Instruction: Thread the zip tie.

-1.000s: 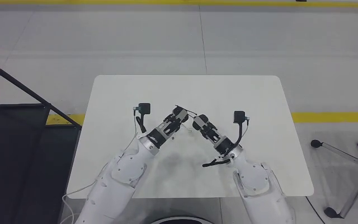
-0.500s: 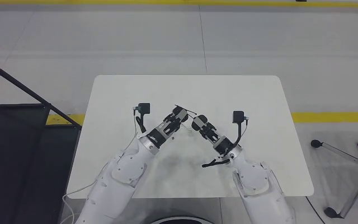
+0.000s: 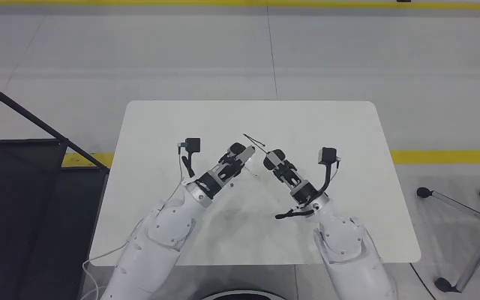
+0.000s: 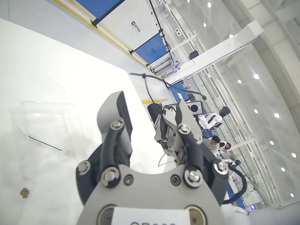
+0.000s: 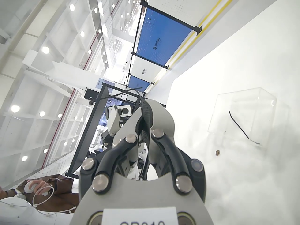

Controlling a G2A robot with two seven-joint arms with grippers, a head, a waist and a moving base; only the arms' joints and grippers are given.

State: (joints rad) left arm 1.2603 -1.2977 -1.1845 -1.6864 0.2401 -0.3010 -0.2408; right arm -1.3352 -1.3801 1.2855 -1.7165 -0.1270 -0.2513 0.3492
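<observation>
Above the middle of the white table [image 3: 165, 127], both arms hold their grippers raised and close together, tips near each other but apart. The right gripper [image 5: 144, 105] has its fingers pressed together on the black zip tie [image 5: 131, 90], pinching one strand of it. The rest of the tie stands clear above the fingertips, off the table surface. From the left wrist view, the zip tie [image 4: 147, 87] rises from the right gripper [image 4: 164, 118] to its small head, with a thin length running crosswise there; whether the tail passes through the head cannot be told. The left gripper [image 4: 150, 98] is spread wide and holds nothing, just beside the tie without touching it. On the table farther off sits a clear plastic box [image 5: 246, 115] with a thin black strip [image 5: 239, 124] lying within its outline, and a small brown speck [image 5: 217, 152] lies near the box.
</observation>
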